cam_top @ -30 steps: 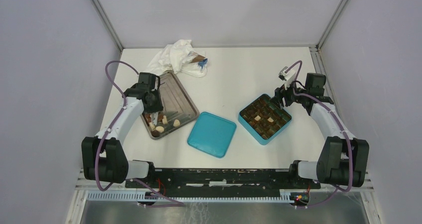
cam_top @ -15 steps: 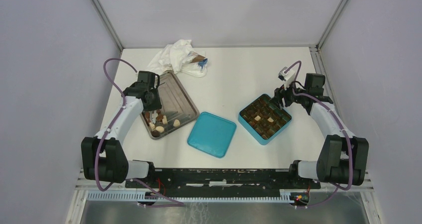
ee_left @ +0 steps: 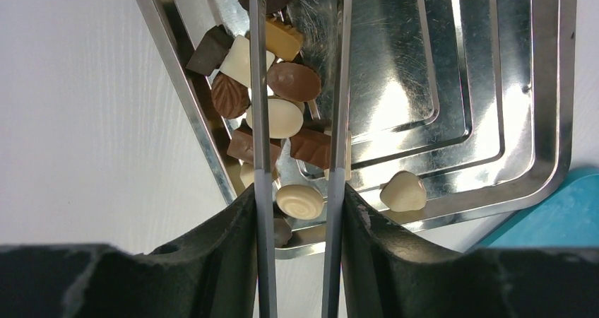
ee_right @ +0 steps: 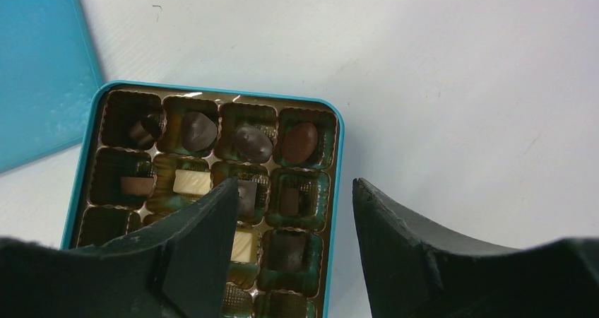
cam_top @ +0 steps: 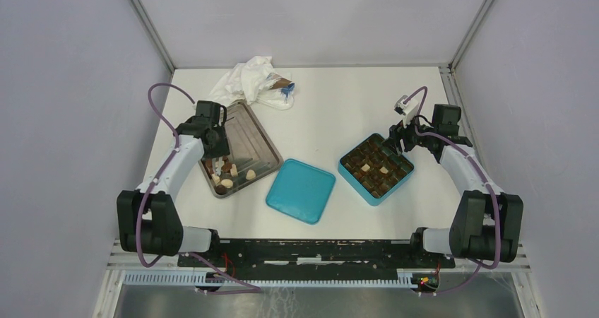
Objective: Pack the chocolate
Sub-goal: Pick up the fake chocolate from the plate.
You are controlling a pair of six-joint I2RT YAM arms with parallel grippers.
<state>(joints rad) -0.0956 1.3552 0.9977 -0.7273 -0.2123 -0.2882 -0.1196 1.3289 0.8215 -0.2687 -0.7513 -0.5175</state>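
Loose chocolate (cam_top: 227, 177) in dark, mid-brown and cream pieces lies piled at the near end of a metal tray (cam_top: 253, 131). My left gripper (cam_top: 215, 152) hangs over that pile, open. In the left wrist view its thin fingers (ee_left: 260, 120) straddle several pieces (ee_left: 293, 81); a cream swirl piece (ee_left: 299, 200) lies between them on the tray (ee_left: 494, 85). The teal box (cam_top: 376, 168) holds several chocolates in its cells (ee_right: 300, 140). My right gripper (cam_top: 399, 140) is open and empty above the box's far right rim (ee_right: 337, 162).
The teal lid (cam_top: 300, 190) lies flat between tray and box; it also shows in the right wrist view (ee_right: 39, 71) and the left wrist view (ee_left: 565, 212). A crumpled white bag (cam_top: 251, 81) lies at the back behind the tray. A cream heart-shaped piece (ee_left: 403, 191) sits apart in the tray.
My left gripper has shifted slightly toward the far end of the tray, still over the pile. The right arm has not moved.
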